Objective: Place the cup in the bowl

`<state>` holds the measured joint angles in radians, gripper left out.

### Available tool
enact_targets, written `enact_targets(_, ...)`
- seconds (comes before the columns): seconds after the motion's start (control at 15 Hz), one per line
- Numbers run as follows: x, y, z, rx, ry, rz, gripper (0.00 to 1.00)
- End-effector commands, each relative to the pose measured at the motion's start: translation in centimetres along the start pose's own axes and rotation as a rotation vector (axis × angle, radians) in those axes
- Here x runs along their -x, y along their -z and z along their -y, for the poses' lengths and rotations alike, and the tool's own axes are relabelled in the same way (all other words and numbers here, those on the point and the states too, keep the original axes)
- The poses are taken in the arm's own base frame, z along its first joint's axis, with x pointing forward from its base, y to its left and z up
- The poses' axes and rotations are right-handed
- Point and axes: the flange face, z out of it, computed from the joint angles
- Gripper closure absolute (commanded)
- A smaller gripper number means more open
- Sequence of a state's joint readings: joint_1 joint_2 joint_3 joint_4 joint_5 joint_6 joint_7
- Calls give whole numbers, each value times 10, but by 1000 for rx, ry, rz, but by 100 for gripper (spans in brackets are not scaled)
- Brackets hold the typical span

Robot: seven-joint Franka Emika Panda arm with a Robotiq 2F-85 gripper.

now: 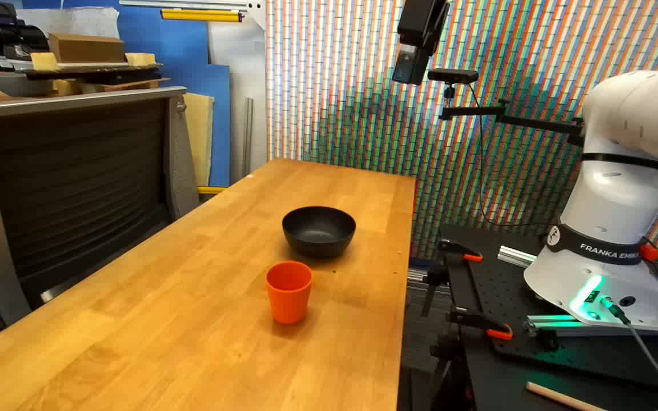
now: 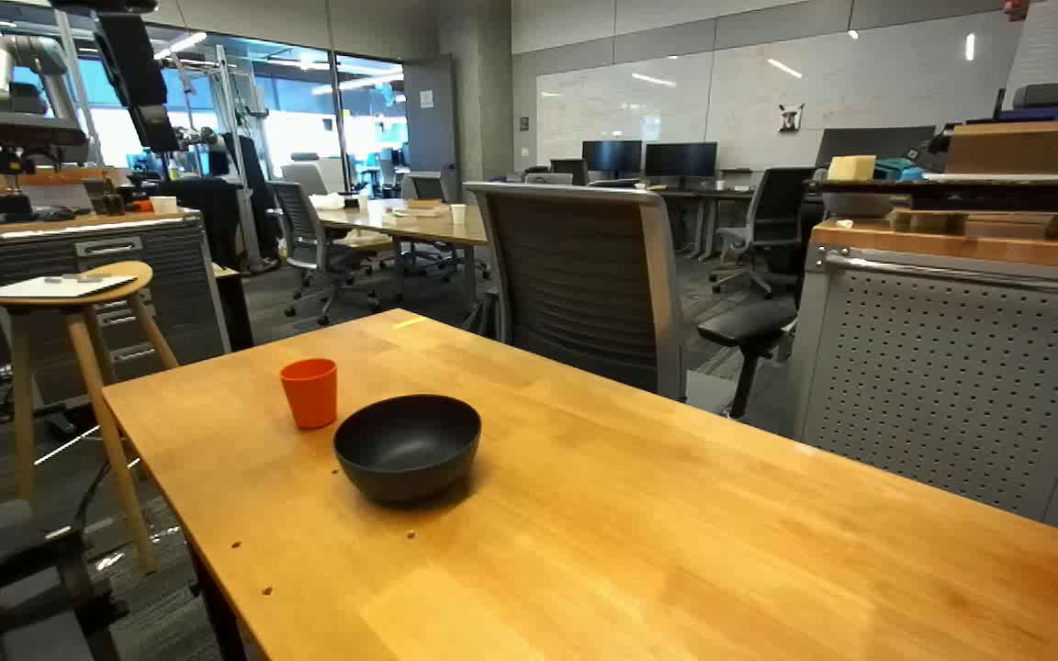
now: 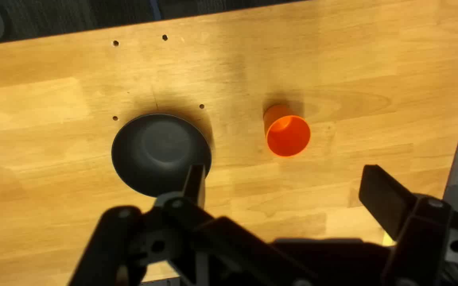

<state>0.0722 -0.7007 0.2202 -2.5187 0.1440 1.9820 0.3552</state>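
Orange cup (image 1: 288, 294) upright near the black bowl (image 1: 319, 231) on the table (image 1: 192, 319).
An office chair (image 2: 575, 285) stands by one long edge, a wooden stool (image 2: 125, 278) near a corner; above, the Franka arm (image 1: 620, 194) holds its end effector (image 3: 284, 174) high, pointing down, jaws spread wide.

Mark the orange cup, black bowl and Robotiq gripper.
Orange cup (image 1: 289, 301): in an exterior view, on its outer wall.
Black bowl (image 3: 164, 147): in the wrist view, on its inside bottom.
Robotiq gripper (image 3: 283, 175): in the wrist view, midway between its fingertips.
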Motion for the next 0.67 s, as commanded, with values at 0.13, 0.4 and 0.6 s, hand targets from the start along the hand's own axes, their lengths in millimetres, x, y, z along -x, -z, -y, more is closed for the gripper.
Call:
enact_targets(0.13, -2, 8, 2, -6, 2, -15, 0)
enact_targets(0.4, -18, -11, 3, 75, -50, 43, 0)
enact_targets(0.6, -49, -62, 11, 162, -63, 109, 0)
